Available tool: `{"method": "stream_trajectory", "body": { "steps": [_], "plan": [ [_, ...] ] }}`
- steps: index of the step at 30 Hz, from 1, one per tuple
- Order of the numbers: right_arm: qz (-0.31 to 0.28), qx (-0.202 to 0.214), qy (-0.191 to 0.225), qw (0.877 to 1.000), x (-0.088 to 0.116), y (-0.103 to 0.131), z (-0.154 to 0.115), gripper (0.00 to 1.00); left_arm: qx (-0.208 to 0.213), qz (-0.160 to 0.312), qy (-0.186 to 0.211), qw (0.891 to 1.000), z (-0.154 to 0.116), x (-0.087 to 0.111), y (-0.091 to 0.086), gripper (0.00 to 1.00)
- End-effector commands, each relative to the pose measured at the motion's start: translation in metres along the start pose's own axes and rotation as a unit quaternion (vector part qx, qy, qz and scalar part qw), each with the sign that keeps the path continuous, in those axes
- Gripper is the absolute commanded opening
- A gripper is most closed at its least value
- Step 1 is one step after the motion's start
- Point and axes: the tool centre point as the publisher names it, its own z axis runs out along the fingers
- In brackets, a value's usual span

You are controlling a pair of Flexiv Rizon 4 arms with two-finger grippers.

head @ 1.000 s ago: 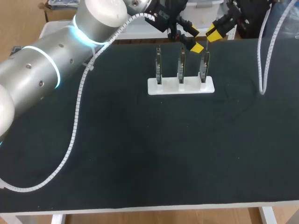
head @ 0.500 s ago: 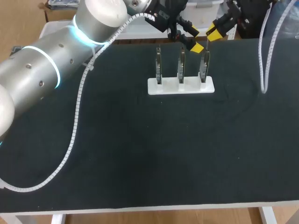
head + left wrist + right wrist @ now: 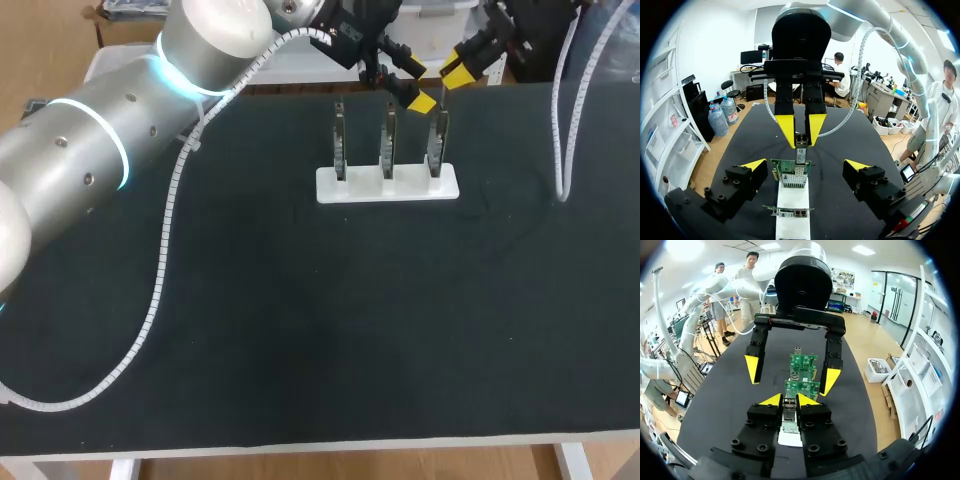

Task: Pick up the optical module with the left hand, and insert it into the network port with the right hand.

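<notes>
Optical module (image 3: 801,155): a slim, metallic, rectangular stick. It is clenched upright between the yellow wedge tips of the right claw (image 3: 801,145), directly above the green card (image 3: 437,140) at the right end of the white holder (image 3: 330,187), on the far side of the bench (image 3: 300,320). Its lower end is seen at the network port (image 3: 796,176), taken to be the grey metal cage on the card's upper edge. Whether it is already entered cannot be told. The left claw (image 3: 790,385) is released, its fingers spread wide on either side of the card row, and nothing is touched by it.

Risks (judged):
- If the module is tilted or offset, it is likely to jam on the cage lip. The thin card would then be bent or levered in its slot.
- The holder looks light and is not seen to be fastened, so it could be pushed along or tipped by a downward press.
- The module's smooth casing could slip in a narrow pinch.
- The two claws are close together, so contact between them is possible on any sideways correction.

Materials: the cards are thin, rigid green laminate studded with small parts. The holder is a smooth white slotted block. The bench is covered in matte black cloth. The claw bodies are black bolted metal.
</notes>
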Motion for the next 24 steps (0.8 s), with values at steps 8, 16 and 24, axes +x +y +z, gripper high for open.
{"method": "stream_trajectory", "body": {
  "steps": [8,16,24],
  "plan": [
    [-0.003,-0.139,0.0,0.99,0.0018,-0.0095,0.0008,0.0,0.024,-0.001,0.005,1.0,0.0019,-0.0039,0.0098,1.0],
    [-0.001,-0.136,0.001,0.991,0.0029,-0.0078,0.0009,0.0,0.024,-0.001,0.005,1.0,0.0019,-0.0039,0.0098,1.0],
    [-0.004,-0.136,0.005,0.991,0.0036,-0.0061,0.0024,0.0,0.024,-0.001,0.005,1.0,0.0019,-0.0039,0.0098,1.0]
  ]
}}
